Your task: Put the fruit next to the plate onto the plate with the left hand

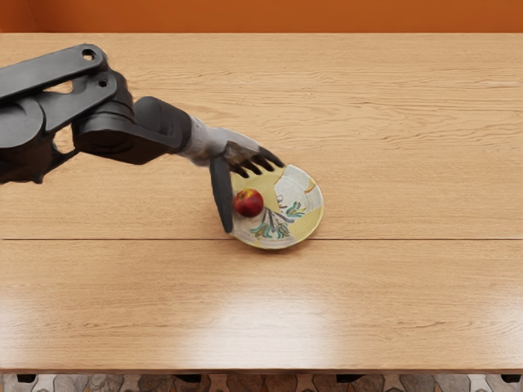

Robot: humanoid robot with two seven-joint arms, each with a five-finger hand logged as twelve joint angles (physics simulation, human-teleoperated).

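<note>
Apple (248,202) lies on the left half of the plate (304,214), plate mid-table (368,302); left hand (234,160) at the plate's left rim, just left of the apple.

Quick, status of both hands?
Left hand: open, fingers spread, holding nothing; apple sits on the plate.
Right hand: not in view.

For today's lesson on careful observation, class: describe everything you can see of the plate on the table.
The plate is round and shallow, glossy like glazed pottery, pale yellow with a cream rim and a painted sprig of dark stems and green leaves. It lies flat near the middle of the wooden table. A red apple rests on its left part. The open left hand hangs over its left edge; whether they touch cannot be told.
</note>
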